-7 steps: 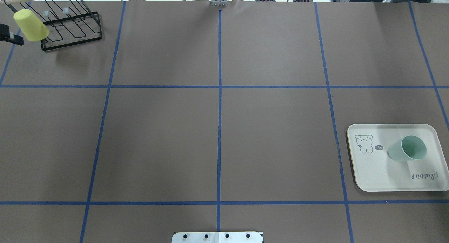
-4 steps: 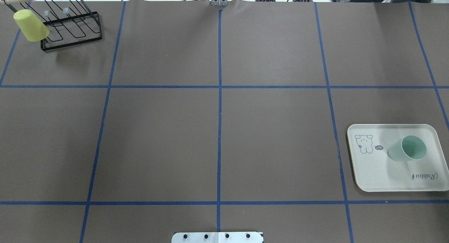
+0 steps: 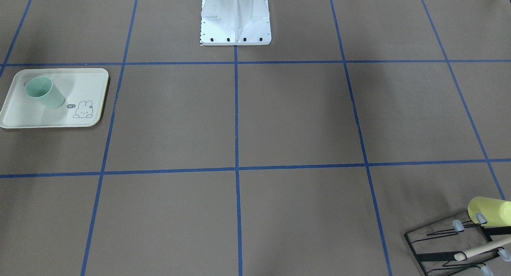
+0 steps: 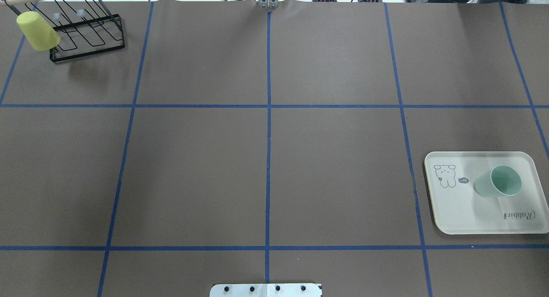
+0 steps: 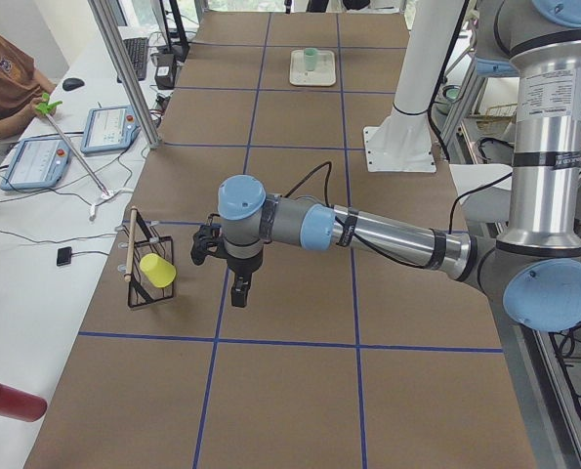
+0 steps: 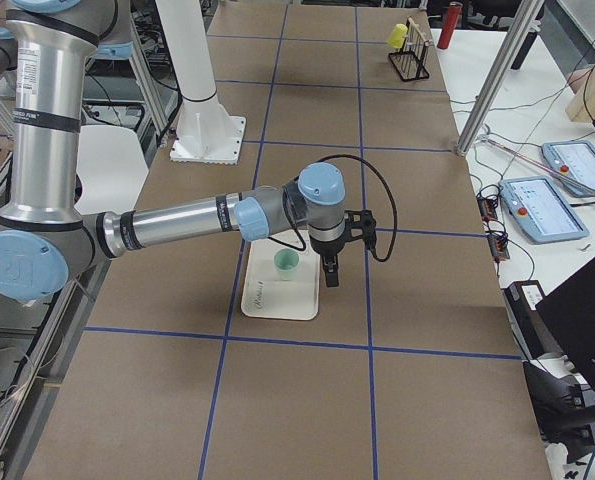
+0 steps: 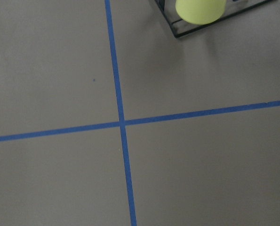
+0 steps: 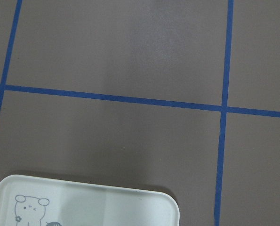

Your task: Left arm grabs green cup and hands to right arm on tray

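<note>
So the green cup (image 4: 499, 183) is sitting on the tray (image 4: 463, 215), upright with its mouth up, and nothing is holding it. On the overhead cam the tray is down at about 4 o'clock on the table. The cup is on the tray's 2 o'clock part, with the rabbit drawing off at its 9 o'clock.

The right arm (image 6: 177, 228) reaches out high over the table. The right gripper (image 6: 330, 272) points straight down from well above the cup's height, at its 3 o'clock in the right side cam, roughly over the tray's edge. It looks clear of the cup. I honestly can't tell whether its fingers are apart or together, since only that side cam catches it.

Same deal with the left gripper (image 5: 241, 288). It hangs pointing down from the left arm (image 5: 388, 239), near the yellow cup (image 5: 158, 270) at its 3 o'clock in the left side cam, and its finger state is unreadable. The yellow cup hangs upside down on the black wire rack (image 4: 90, 35), up at 10 o'clock on the overhead cam.
</note>
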Tool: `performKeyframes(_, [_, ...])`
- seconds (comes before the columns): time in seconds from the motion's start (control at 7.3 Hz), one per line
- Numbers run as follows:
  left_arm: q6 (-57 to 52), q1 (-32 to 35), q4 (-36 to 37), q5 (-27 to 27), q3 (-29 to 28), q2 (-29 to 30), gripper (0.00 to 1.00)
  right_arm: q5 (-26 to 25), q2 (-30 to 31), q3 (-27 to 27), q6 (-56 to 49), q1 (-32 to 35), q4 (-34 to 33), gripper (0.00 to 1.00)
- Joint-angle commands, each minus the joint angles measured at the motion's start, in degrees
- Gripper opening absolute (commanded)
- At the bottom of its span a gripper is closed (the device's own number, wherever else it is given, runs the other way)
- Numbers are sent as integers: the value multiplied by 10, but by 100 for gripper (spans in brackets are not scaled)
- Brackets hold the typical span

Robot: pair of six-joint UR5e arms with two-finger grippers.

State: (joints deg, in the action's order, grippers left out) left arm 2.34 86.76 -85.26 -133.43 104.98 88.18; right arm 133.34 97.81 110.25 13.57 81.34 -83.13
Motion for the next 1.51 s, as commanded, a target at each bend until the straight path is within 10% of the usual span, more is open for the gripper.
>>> performKeyframes(0.0, [-71, 15, 22, -7, 1, -6, 100, -6, -10, -3, -2, 0, -14, 100])
performKeyframes(1.37, [-99, 36, 34, -46, -51, -9, 100, -30, -32, -55, -40, 7, -61, 100])
